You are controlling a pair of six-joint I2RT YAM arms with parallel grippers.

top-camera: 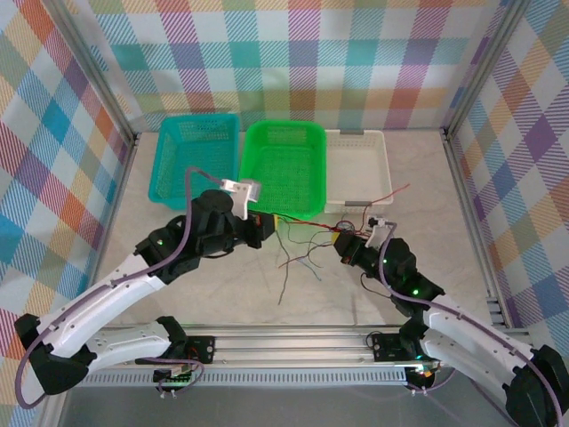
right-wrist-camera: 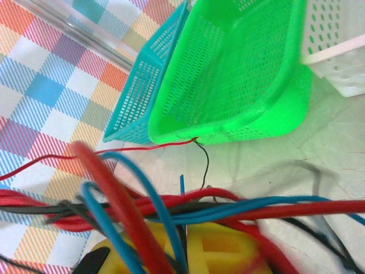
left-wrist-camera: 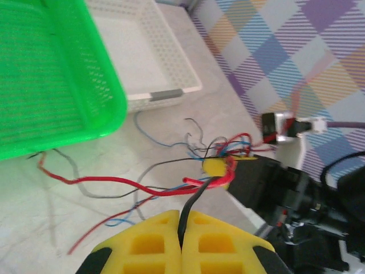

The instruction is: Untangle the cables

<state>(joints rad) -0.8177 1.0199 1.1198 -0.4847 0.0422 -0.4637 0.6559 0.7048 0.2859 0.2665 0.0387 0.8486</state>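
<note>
Your left gripper (left-wrist-camera: 182, 221) is clamped on a black strand of the cables (top-camera: 300, 242). Right gripper (right-wrist-camera: 186, 242) is clamped on the red-blue tangle. The left sits just in front of the green basket (left-wrist-camera: 112, 91), the right in front of the white one.

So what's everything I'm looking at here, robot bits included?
teal basket: one, teal, left end of the row at the table's far side
green basket: one, bright green, middle of the row
white basket: one, white, right end of the row
cables: a tangle, too many to count; red, blue, black; strung between both grippers, loose ends on the table
table: one, pale marbled
walls: multicoloured plaid, three sides
left gripper: one, yellow fingers, shut on the cables
right gripper: one, yellow fingers, shut on the cables
</note>
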